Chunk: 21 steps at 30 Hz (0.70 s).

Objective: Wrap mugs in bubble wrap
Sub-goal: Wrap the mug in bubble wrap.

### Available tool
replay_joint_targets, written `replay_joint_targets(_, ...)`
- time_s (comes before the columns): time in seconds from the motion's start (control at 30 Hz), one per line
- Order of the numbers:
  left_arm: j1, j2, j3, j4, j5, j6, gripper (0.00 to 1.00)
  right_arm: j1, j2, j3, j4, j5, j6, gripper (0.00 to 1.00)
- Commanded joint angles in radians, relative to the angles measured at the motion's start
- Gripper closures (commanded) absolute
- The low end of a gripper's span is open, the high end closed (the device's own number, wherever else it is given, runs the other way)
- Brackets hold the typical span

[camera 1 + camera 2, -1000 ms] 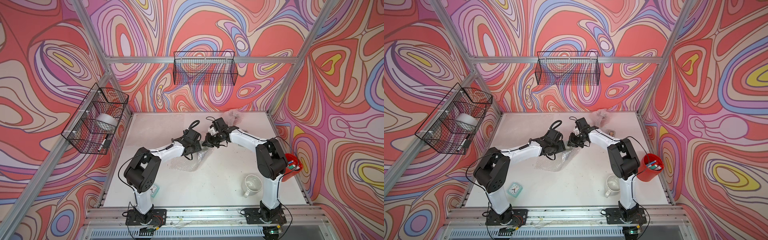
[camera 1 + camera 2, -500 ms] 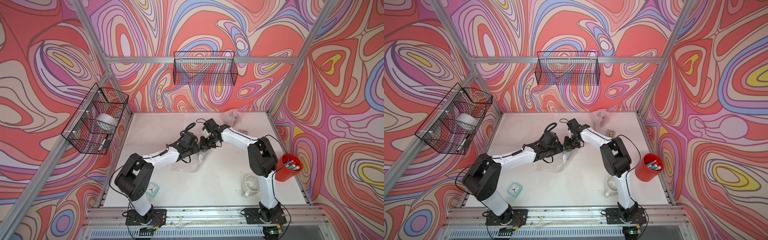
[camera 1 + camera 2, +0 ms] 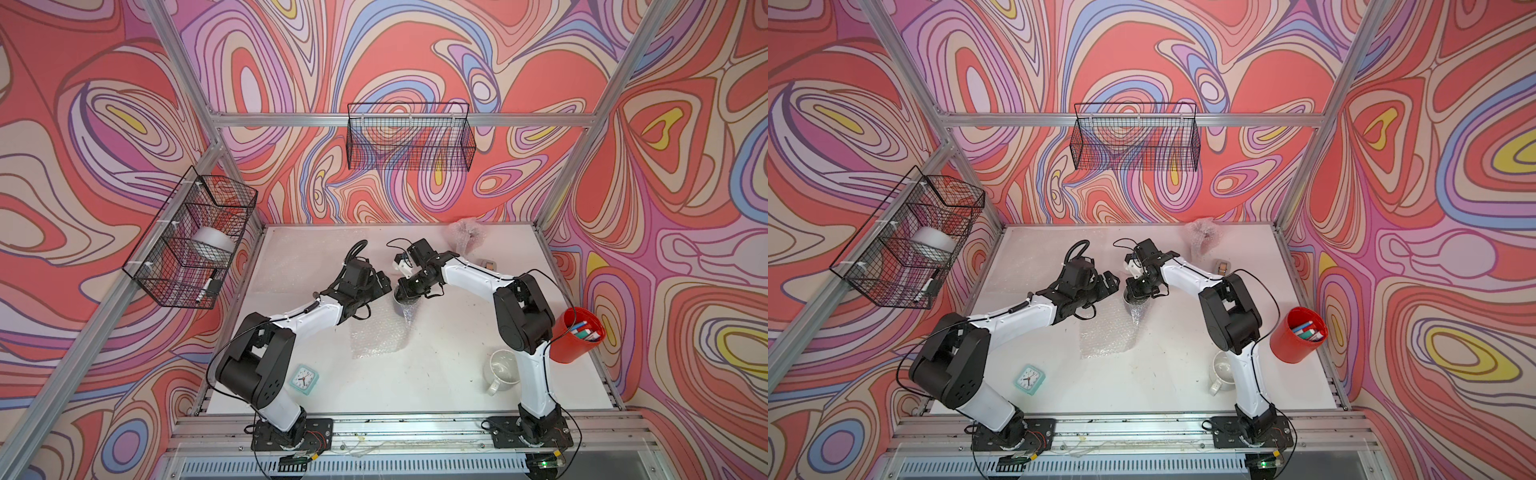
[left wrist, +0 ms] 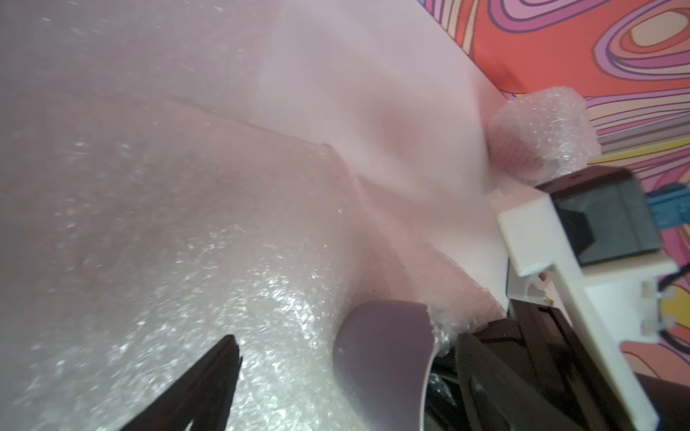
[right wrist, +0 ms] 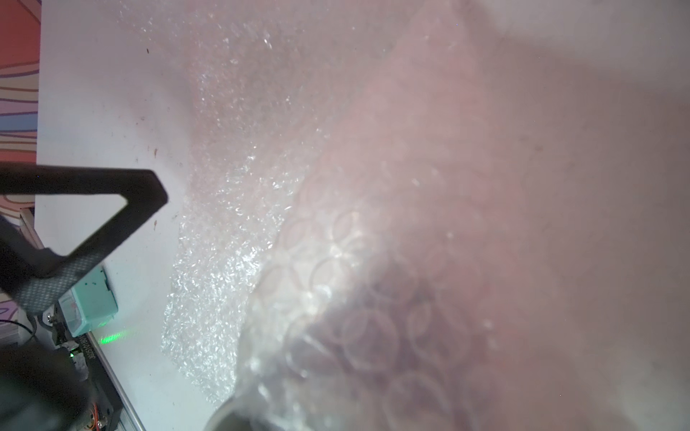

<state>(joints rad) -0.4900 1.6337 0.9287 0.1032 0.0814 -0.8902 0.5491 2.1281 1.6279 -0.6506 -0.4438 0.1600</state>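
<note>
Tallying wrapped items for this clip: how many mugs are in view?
3. A white mug by the right arm base; a lavender mug mid-table against the bubble wrap; a reddish one, apparently, inside the wrapped bundle at the back.

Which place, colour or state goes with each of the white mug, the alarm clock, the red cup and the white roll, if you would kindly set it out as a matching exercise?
Things:
1. white mug
2. alarm clock
3. red cup
4. white roll

Descriptions:
A. inside the wire basket on the side wall
B. teal
C. empty and unwrapped
D. holds markers

Pairs: 1-C, 2-B, 3-D, 4-A
</note>
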Motion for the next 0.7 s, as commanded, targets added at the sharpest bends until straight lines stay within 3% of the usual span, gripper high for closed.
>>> replay_joint_targets(0.0, 0.001, 0.05, 0.007, 0.136, 0.11, -0.002, 0.07, -0.005, 0.048, -0.055, -0.012, 0.032, -0.042, 1.0)
replay_joint_targets(0.2, 0.002, 0.112, 0.032, 0.117, 0.117, -0.012, 0.15, -0.005, 0.037, -0.06, -0.007, 0.024, -0.041, 1.0)
replay_joint_targets(0.6, 0.002, 0.164, 0.021, 0.104, 0.11, -0.03, 0.17, -0.005, -0.005, -0.056, 0.004, -0.016, -0.035, 1.0)
replay_joint_targets(0.67, 0.001, 0.163, 0.013, 0.107, 0.11, -0.031, 0.17, -0.004, -0.031, -0.056, 0.016, -0.035, -0.026, 0.91)
